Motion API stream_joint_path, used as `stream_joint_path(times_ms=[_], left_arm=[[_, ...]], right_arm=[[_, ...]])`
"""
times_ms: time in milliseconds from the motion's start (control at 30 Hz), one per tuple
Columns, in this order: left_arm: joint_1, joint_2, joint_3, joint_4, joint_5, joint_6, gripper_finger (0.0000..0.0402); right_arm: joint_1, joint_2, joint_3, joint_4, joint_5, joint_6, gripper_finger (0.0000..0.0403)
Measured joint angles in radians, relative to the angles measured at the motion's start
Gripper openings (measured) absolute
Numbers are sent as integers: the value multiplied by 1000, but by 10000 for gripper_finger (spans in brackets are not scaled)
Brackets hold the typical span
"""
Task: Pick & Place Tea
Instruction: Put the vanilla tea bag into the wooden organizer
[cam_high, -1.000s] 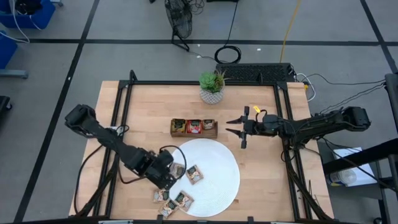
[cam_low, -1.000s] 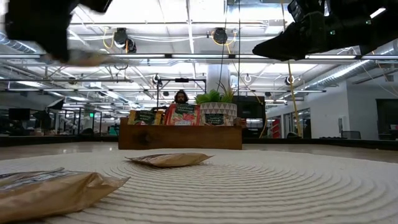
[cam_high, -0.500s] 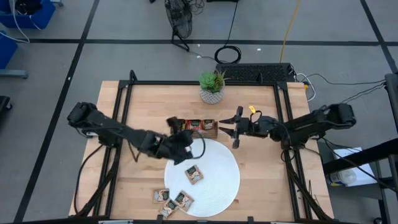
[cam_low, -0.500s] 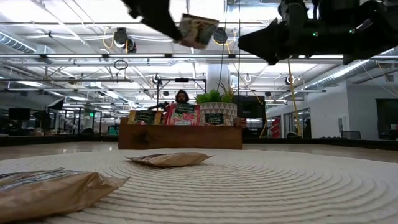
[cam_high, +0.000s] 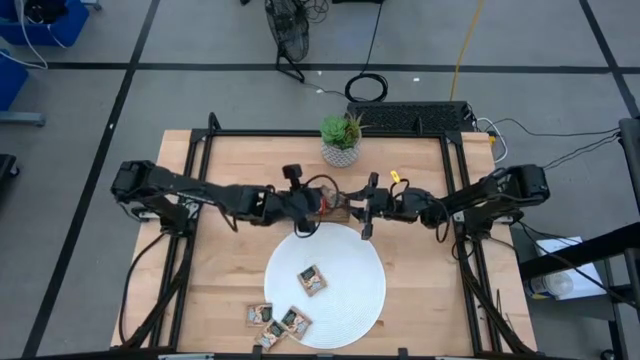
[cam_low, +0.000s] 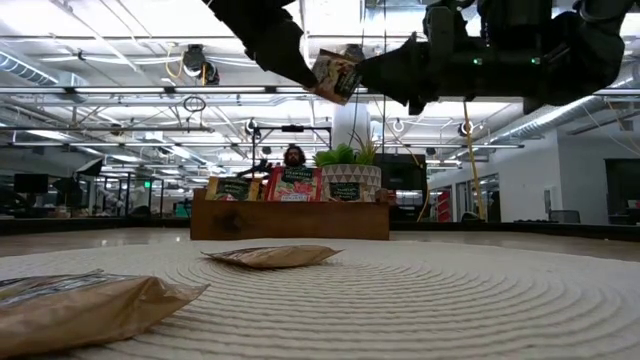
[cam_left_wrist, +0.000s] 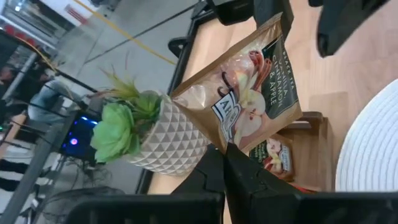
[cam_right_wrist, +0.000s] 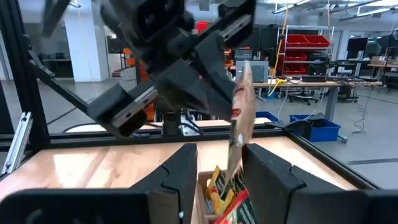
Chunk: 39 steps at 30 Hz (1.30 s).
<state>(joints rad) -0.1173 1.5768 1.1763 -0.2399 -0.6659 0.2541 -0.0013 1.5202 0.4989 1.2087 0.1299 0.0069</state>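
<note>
My left gripper is shut on a tan tea sachet with dark green print and holds it in the air above the brown wooden tray. My right gripper reaches in level from the table's right, open, with its fingers on either side of the sachet, which shows edge-on there. In the high view the two grippers meet over the tray, left and right. Another sachet lies flat on the white plate. Three more lie at the plate's near left rim. My left gripper pinches one corner of the sachet between its two shut fingers. The fingers come slanting down from the table's left. The sachet sticks out past the fingertips, tilted, lifted clear of tray and plate. My right gripper stands around the sachet; whether a finger touches it, I cannot tell.
Several sachets stand upright in the tray's compartments. A potted succulent stands beyond the tray at the far edge. Black frame rails run along the table's left and right sides. A person shows far behind the table.
My left gripper has lifted the sachet off the plate's near left part. It has carried it up and toward the far edge to above the tray, rolling its wrist on the way. My right gripper has moved toward the table's left, up to the sachet, still open.
</note>
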Motion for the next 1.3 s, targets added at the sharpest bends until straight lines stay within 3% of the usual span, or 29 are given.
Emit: stream_joint_path(times_ms=[333,433,567,767,833,1033,1167,1300], left_arm=[[3,0,0,36,38,14,1],[3,0,0,35,38,13,1],[6,0,0,35,39,2,1],[7,-1,0,29,38,-32,11],[6,-3,1,-2,40,-60,23],[-21,-82,-11,-145,36,-179,49],[-38,-144,-76,-143,20,-217,49],[-43,-210,-184,-103,-40,-273,42]], right_arm=[[-11,-1,9,-1,0,-23,110],[-25,-1,9,-12,0,-19,82],[-31,-1,9,-4,0,-36,13],[-30,-26,15,-43,5,-103,1],[-30,-70,48,-176,10,-131,1],[-7,-191,277,-849,65,-206,1],[5,-170,508,-1311,81,-243,1],[3,-42,819,-1804,113,-239,0]])
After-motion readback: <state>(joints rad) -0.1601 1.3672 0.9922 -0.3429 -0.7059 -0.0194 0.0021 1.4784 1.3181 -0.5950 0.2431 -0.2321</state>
